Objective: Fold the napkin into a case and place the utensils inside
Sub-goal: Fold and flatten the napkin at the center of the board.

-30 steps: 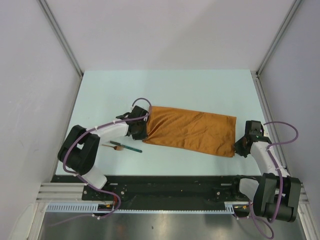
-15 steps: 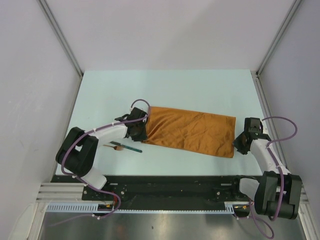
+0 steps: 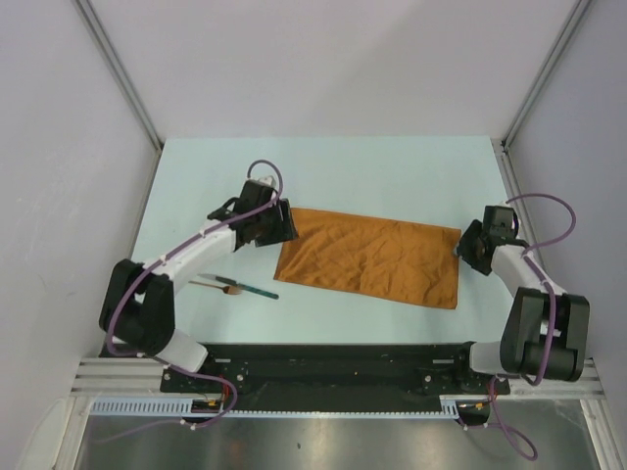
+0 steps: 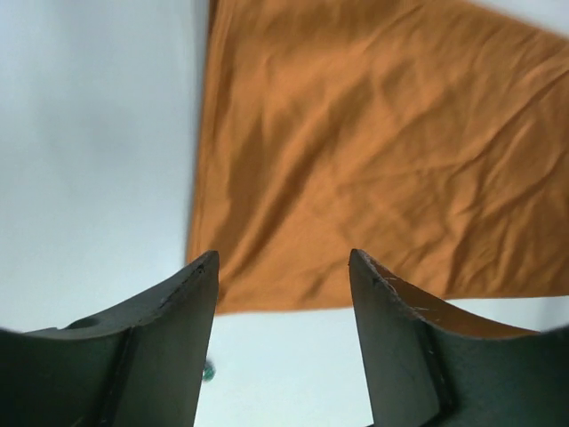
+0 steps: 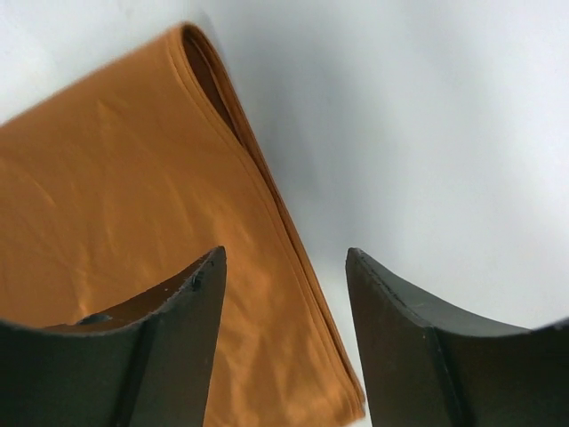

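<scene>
Both jaws are spread wide and hold nothing.

Left gripper [image 3: 281,221]: the napkin [image 3: 372,257] lies flat ahead of its tips. In the wrist view the cloth's near edge crosses the gap between the fingers [image 4: 160,338]. One side edge runs forward from the finger on that view's left. The tips don't touch the cloth.

Right gripper [image 3: 462,247]: the napkin's layered edge runs straight through the gap. There's cloth under one finger [image 5: 160,356] and bare table [image 3: 372,171] under the other.

Utensils [image 3: 245,287] lie on the table behind the left jaws, beside that arm and just clear of the napkin.
</scene>
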`<state>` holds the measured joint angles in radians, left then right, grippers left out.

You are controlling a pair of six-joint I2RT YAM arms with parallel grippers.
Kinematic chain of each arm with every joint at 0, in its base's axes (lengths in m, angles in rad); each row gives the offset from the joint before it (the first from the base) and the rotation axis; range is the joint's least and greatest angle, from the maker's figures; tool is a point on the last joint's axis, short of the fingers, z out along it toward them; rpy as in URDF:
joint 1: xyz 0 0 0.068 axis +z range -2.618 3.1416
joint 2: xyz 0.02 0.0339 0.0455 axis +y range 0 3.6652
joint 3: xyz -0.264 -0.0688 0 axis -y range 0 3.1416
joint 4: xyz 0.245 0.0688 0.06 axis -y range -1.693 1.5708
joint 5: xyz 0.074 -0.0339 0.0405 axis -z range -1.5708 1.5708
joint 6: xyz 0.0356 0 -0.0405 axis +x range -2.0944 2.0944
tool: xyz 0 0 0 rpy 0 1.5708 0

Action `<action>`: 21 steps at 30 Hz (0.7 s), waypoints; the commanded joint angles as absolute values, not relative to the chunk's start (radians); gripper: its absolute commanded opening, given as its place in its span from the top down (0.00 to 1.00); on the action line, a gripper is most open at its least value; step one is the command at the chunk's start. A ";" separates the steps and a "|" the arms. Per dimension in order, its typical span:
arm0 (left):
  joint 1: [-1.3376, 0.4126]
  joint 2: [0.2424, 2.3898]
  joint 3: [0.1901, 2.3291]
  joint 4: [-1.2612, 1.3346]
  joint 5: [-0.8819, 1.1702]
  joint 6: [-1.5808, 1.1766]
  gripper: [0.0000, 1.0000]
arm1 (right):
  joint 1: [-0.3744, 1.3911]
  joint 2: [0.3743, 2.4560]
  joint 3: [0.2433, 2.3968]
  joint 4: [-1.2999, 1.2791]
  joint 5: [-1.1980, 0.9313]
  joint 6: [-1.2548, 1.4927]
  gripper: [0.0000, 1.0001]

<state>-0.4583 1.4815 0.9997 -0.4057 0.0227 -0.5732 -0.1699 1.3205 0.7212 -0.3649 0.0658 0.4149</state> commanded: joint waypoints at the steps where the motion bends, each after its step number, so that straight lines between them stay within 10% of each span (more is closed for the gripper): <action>1: -0.411 1.597 1.133 -0.353 0.185 -0.549 0.37 | -0.187 1.393 0.802 -0.216 0.019 0.325 0.40; 21: -0.382 1.720 1.190 -0.261 0.198 -0.600 0.56 | -0.167 1.732 0.988 -0.060 -0.018 0.305 0.59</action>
